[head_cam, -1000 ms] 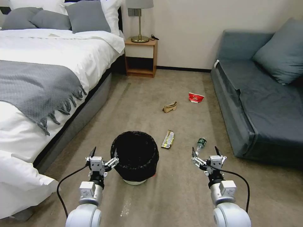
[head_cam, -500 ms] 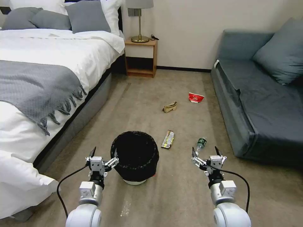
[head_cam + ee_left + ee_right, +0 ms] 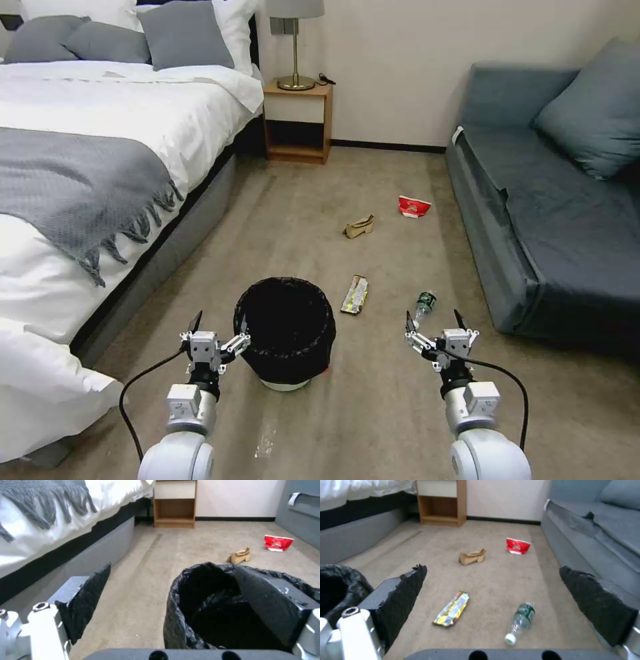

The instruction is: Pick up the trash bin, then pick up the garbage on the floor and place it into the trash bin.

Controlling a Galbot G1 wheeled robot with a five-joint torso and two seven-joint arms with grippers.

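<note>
The trash bin (image 3: 285, 330) is flanked at nine o'clock by the left gripper (image 3: 220, 325), fingers spread; the right gripper (image 3: 433, 321) is held apart, gaping.

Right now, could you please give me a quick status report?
Left pincer open beside the trash bin, right pincer open over bare floor. Bin on floor, ungrasped. Plastic bottle just ahead of right pincer. Nothing blocking.

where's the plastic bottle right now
The plastic bottle lies on the floor just ahead of the right gripper, between the foil wrapper and the sofa.
</note>
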